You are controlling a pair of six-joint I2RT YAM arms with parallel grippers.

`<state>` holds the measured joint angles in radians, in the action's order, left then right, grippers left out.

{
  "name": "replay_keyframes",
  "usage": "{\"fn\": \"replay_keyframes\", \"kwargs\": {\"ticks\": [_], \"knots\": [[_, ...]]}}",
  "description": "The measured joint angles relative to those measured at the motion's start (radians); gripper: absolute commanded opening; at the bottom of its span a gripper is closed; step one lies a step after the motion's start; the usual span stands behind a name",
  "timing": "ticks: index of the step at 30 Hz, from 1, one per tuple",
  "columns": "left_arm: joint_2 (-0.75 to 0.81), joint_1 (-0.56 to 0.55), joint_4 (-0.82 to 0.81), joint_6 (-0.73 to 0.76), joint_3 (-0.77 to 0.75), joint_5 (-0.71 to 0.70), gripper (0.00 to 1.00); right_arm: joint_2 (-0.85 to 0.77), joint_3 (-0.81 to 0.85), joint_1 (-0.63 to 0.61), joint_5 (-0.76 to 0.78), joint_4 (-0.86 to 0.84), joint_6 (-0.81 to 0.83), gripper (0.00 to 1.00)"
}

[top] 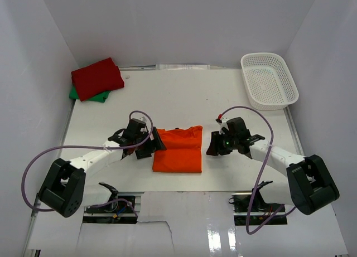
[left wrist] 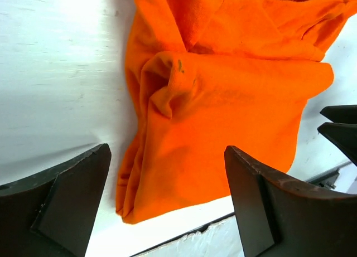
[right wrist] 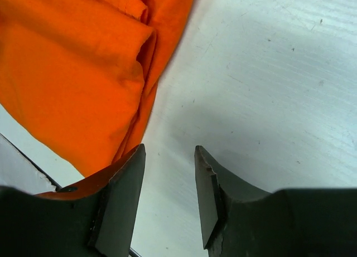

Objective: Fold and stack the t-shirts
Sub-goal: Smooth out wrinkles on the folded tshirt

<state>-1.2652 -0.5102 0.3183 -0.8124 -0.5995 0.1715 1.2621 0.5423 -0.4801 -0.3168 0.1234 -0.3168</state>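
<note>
Toward the counter's near edge, midway along it, my orange t-shirt [top: 177, 151] lies folded between both arms. My left gripper [left wrist: 167, 204] sits at its left side, fingers spread wide and gripping nothing. My right gripper [right wrist: 167, 195] is just beside its right side, fingers slightly parted over bare counter. In the far left corner the red t-shirt [top: 97, 77] rests on the green t-shirt [top: 83, 94]; in the far right corner is the white basket [top: 247, 81].
</note>
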Motion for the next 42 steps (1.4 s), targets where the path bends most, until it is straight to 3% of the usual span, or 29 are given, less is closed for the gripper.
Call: {"fn": "replay_keyframes", "kwargs": {"ticks": [9, 18, 31, 34, 35, 37, 42], "knots": [[0.116, 0.000, -0.029, 0.084, -0.012, -0.139, 0.83, 0.142, 0.111, 0.000, -0.017, -0.048, 0.060, 0.47], [0.026, 0.000, -0.184, 0.191, -0.014, -0.189, 0.68, 0.212, 0.182, -0.020, -0.050, -0.074, 0.089, 0.47], [-0.073, 0.000, -0.373, 0.247, 0.042, -0.174, 0.60, 0.289, 0.221, -0.060, -0.072, -0.104, 0.089, 0.43], [-0.103, 0.001, -0.388, 0.249, 0.042, -0.155, 0.50, 0.302, 0.221, -0.064, -0.075, -0.110, 0.089, 0.37], [-0.111, 0.001, -0.391, 0.249, 0.042, -0.149, 0.35, 0.303, 0.221, -0.065, -0.076, -0.112, 0.088, 0.33], [-0.119, 0.001, -0.399, 0.248, 0.042, -0.138, 0.23, 0.303, 0.221, -0.066, -0.078, -0.121, 0.086, 0.28], [-0.119, 0.001, -0.405, 0.253, 0.042, -0.122, 0.06, 0.303, 0.221, -0.066, -0.082, -0.130, 0.085, 0.17]]}}
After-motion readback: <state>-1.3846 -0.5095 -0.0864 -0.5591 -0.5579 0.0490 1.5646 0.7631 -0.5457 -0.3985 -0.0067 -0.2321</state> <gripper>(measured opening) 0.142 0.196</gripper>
